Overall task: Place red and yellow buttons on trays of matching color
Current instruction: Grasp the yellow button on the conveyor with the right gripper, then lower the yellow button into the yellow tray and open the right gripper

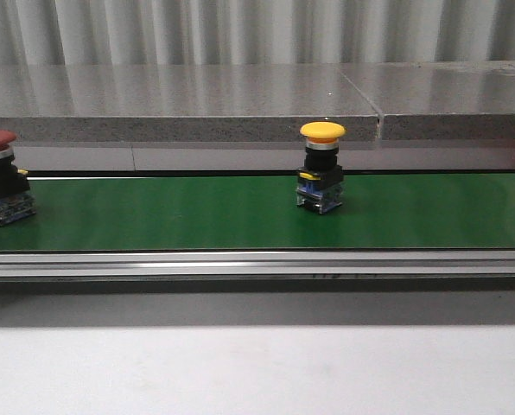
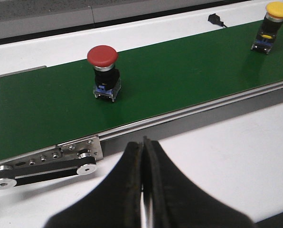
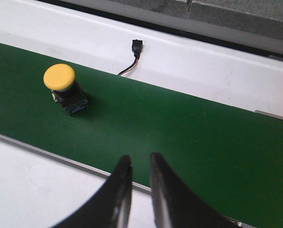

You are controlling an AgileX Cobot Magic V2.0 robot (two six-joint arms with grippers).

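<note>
Both buttons stand untouched on the green belt [image 1: 197, 216]; no trays are visible. Red button [image 2: 103, 71] lies ahead of the clenched left jaws, yellow button [image 3: 64, 88] ahead of the slightly parted, empty right jaws.

A white surface [image 1: 257, 367] fills the lower part of the front view, and a long green conveyor belt [image 1: 197, 212] with a metal side rail [image 1: 257, 264] runs straight across the middle. On the belt, a red button [image 1: 3, 177] stands upright at the far left edge of the frame, and a yellow button [image 1: 321, 166] stands upright just right of centre, well apart from it. Near the top of the right wrist view, a small black plug on a thin cable [image 3: 134, 53] lies on the white surface just beside the belt's far edge.
</note>
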